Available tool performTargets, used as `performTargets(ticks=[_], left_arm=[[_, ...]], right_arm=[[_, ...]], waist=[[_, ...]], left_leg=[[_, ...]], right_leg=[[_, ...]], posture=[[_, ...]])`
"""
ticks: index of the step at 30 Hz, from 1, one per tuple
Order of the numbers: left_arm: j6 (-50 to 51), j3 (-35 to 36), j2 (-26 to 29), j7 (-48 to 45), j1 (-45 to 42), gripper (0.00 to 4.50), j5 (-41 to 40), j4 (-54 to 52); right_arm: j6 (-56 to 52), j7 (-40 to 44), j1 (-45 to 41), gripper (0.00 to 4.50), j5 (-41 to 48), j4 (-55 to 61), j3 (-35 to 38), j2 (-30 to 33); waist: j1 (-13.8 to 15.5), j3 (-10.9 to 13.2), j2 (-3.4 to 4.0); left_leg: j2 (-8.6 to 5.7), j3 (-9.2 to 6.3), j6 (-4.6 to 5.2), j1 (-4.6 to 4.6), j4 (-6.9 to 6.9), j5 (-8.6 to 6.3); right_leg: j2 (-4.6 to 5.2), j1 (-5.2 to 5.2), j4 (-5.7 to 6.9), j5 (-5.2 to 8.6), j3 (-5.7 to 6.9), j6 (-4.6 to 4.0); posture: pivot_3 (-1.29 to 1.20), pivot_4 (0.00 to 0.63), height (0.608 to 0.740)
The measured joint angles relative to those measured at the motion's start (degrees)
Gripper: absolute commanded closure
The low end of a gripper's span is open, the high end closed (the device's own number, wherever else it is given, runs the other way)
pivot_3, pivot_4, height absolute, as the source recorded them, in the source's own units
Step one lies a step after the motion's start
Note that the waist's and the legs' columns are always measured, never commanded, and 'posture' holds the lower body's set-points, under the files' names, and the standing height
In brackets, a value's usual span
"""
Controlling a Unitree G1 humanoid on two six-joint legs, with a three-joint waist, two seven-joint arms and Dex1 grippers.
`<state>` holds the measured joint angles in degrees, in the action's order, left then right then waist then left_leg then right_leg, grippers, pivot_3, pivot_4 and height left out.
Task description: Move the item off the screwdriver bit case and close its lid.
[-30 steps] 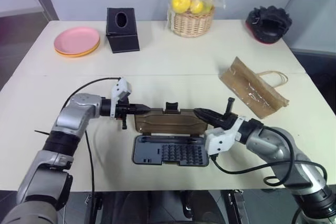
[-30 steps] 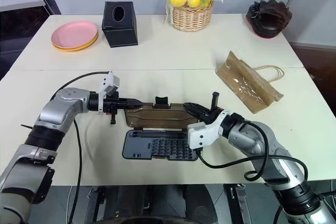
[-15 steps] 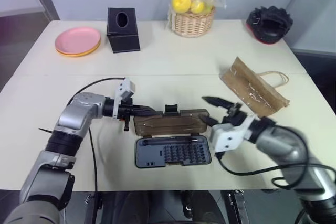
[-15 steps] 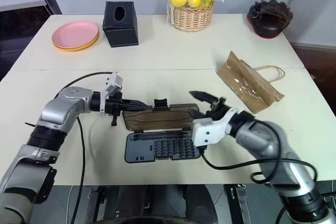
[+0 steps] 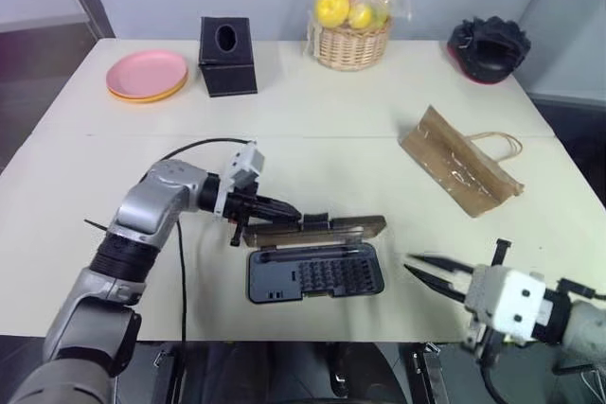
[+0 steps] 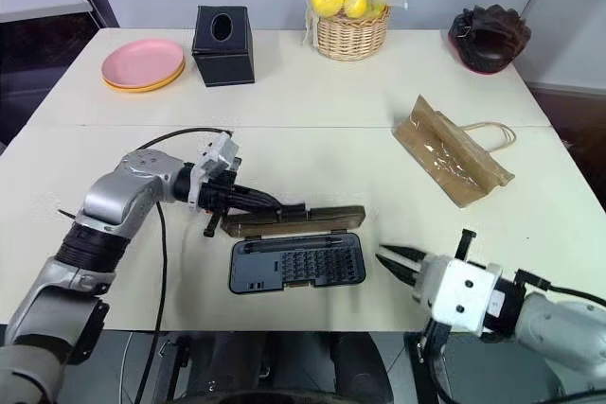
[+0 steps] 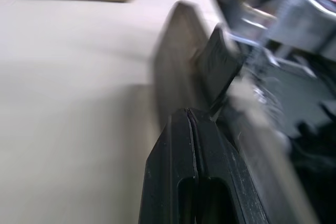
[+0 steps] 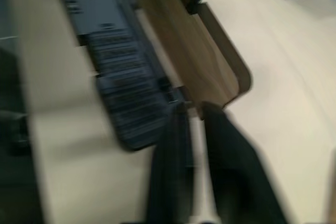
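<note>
Lid half-raised, left claw behind it

Your left claw [image 5: 284, 210], shut, presses the lid [image 5: 317, 230], standing tilted along the screwdriver bit case [image 5: 315, 273]'s far long edge. Your right claw [image 5: 437, 272], fingers slightly apart, sits right of the case. The paper bag [image 5: 457, 162] lies beyond, off the case.

Looks like a lab or office test room: pale table [image 6: 303, 92] of two joined tops, plain grey partition walls, dark floor. Set out as props: pink plates [image 6: 143, 63], black tissue box [image 6: 223, 32], wicker fruit basket [image 6: 351, 26], paper bag [image 6: 451, 150], open bit case [image 6: 297, 260].
</note>
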<state>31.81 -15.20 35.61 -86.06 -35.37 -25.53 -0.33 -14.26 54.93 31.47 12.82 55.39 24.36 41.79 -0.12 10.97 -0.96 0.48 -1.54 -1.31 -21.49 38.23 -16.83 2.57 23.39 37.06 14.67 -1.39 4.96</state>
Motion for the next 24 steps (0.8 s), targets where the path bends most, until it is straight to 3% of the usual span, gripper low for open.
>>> performTargets(ticks=[3, 7, 10, 15, 19, 24], left_arm=[[-3.15, -2.96, 2.34, -2.61, 2.87, 4.50, 1.91, -2.48], [-8.83, -4.22, 0.94, -0.03, 3.11, 4.50, 5.80, 2.04], [-13.12, -2.57, -3.66, 6.57, -2.40, 4.50, 9.18, 13.84], [-18.89, -1.89, -5.85, 7.26, -8.41, 4.50, 12.52, 24.24], [-19.88, -4.29, -7.85, 4.66, -8.24, 4.50, 14.07, 27.05], [-20.19, -7.12, -10.14, 2.15, -7.40, 4.50, 15.51, 25.67]], right_arm=[[-0.13, 0.71, 2.07, 4.44, 0.92, 1.08, -2.49, 0.14], [-0.51, 0.50, 1.80, 4.44, 0.76, 1.93, -6.75, 1.08], [-2.37, -0.81, -4.73, 4.44, 0.17, 0.73, -15.80, 1.75], [-4.79, -1.22, -15.32, 4.44, -2.01, -7.12, -32.14, -0.26], [-4.84, -1.47, -22.65, 4.44, -5.42, -13.28, -41.43, -2.20], [-4.51, -3.08, -27.28, 4.44, -10.11, -19.76, -46.90, -3.11]], waist=[[-0.53, -0.02, 0.03], [-0.48, -0.02, 0.02], [-0.44, -0.03, -0.13], [-0.73, -0.05, -0.14], [-0.53, -0.04, -0.15], [-0.40, -0.04, -0.15]], left_leg=[[0.04, -0.01, 0.00, 0.10, -0.01, 0.00], [0.05, -0.02, 0.00, 0.11, 0.06, 0.00], [0.02, -0.04, 0.00, 0.03, 0.27, 0.01], [0.00, -0.02, 0.04, 0.00, 0.27, -0.02], [-0.01, -0.04, 0.04, -0.08, 0.23, -0.02], [-0.04, -0.04, 0.04, -0.08, 0.24, -0.02]], right_leg=[[-0.02, -0.07, 0.02, 0.13, 0.00, -0.18], [-0.03, -0.10, 0.02, 0.14, 0.00, -0.19], [-0.04, -0.15, 0.02, 0.14, 0.06, -0.21], [-0.04, -0.09, 0.02, 0.09, 0.02, -0.06], [-0.03, -0.02, 0.03, 0.04, 0.06, 0.03], [0.03, -0.04, 0.03, 0.04, 0.05, 0.04]], posture=[[0.00, 0.150, 0.740], [0.00, 0.150, 0.740], [0.00, 0.150, 0.740], [0.00, 0.150, 0.740], [0.00, 0.150, 0.740], [0.00, 0.150, 0.740]])
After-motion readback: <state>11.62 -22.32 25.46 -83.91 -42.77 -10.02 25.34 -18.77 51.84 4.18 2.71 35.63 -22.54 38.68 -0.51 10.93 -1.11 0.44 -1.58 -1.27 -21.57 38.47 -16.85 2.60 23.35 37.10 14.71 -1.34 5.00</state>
